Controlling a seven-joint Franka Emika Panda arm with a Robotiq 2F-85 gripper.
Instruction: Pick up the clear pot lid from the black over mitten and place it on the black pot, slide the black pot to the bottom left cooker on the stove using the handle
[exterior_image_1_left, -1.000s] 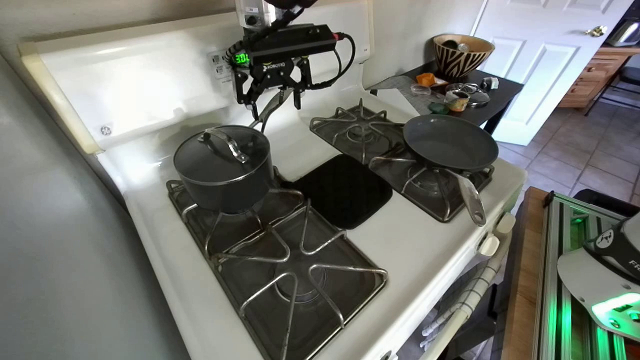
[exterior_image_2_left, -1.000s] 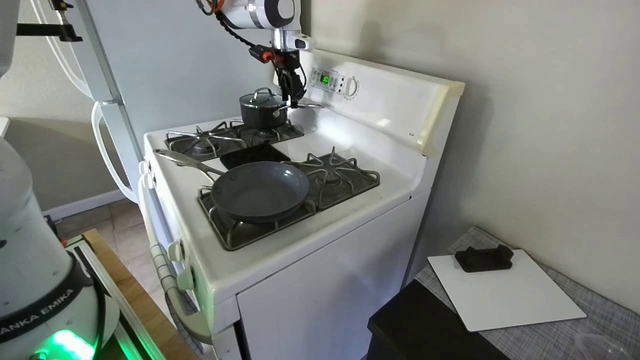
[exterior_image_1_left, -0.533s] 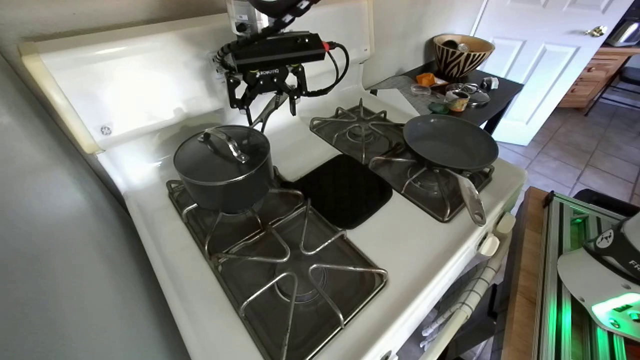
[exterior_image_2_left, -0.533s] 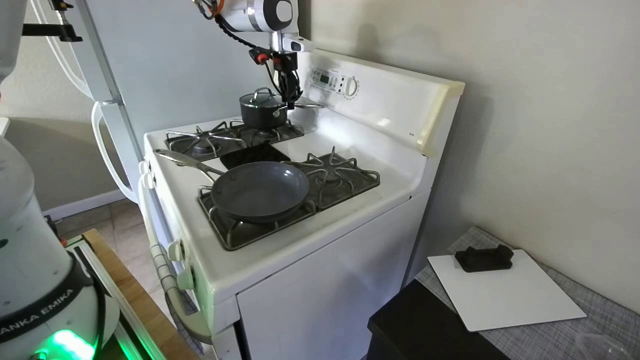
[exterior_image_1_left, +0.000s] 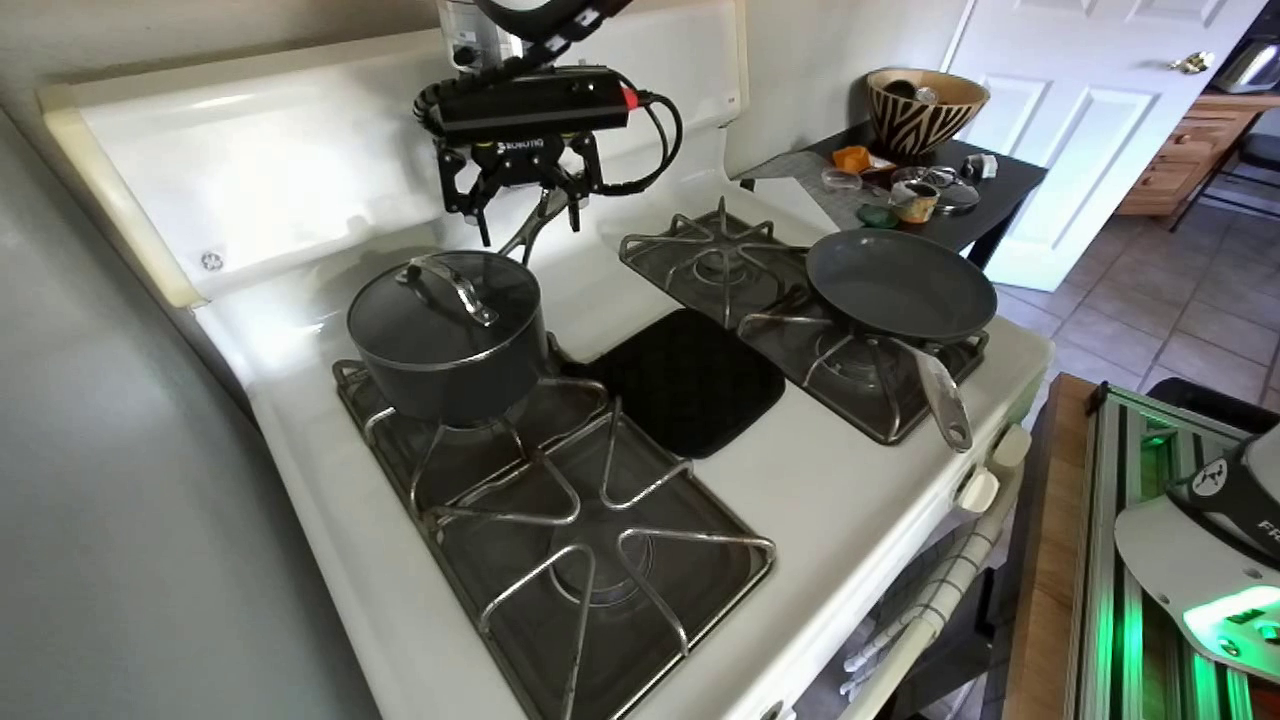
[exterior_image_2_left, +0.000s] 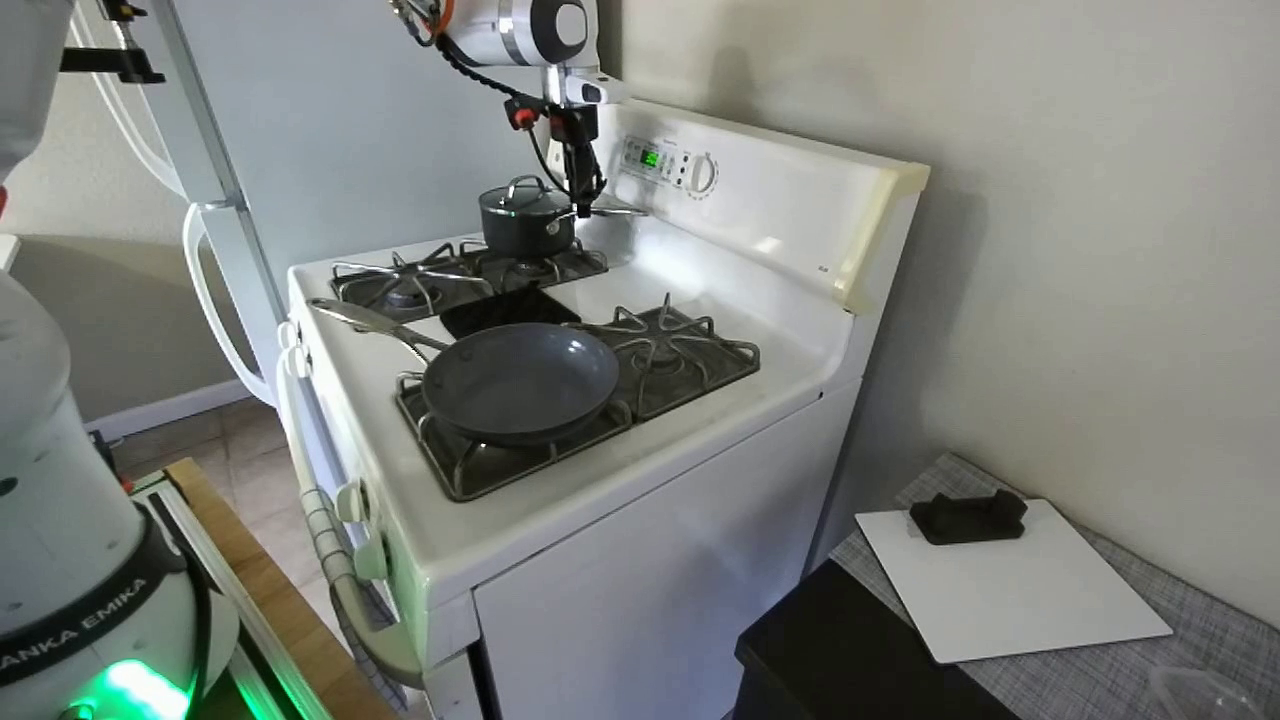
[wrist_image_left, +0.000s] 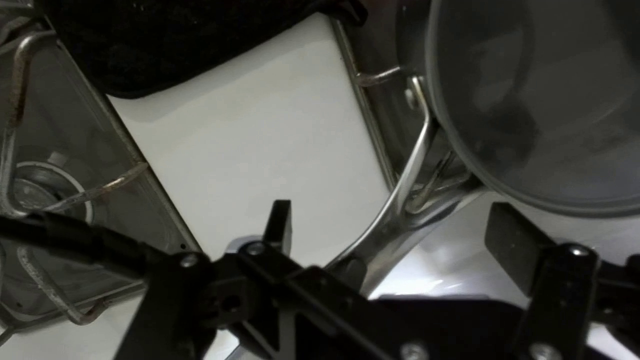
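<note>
Spread fingers (wrist_image_left: 517, 245), handle (wrist_image_left: 387, 240) lined up in gap; slide to do

Key rel.: in wrist view handle runs thru gap of gripper (wrist_image_left: 392, 227), long axis slanting upper R to lower L, i.e. oblique to closing line, not square to it. Fingers wide apart, grasping nothing. Tip height vs handle: can't tell. Prob. next: small twist to square up, poss. lower, then close. 1 arm (exterior_image_2_left: 495, 30) only, so no q. of nearer.

Pos.: black pot (exterior_image_1_left: 450, 390) on rear L grate (exterior_image_1_left: 480, 450), handle pointing mostly R; clear lid (exterior_image_1_left: 425, 325) seated on top. Bottom left cooker (exterior_image_1_left: 600, 560) adjoins that grate on its front side.

Count: black pot 1, handle on it 1, clear lid on it 1, stove (exterior_image_1_left: 810, 480) 1, grates (exterior_image_1_left: 722, 258) 4, black mitten (exterior_image_1_left: 690, 385) 1 (btwn L & R pairs), flat pan (exterior_image_1_left: 900, 290) 1 (on front R grate (exterior_image_1_left: 860, 385)), gripper 1, fingers 2.
</note>
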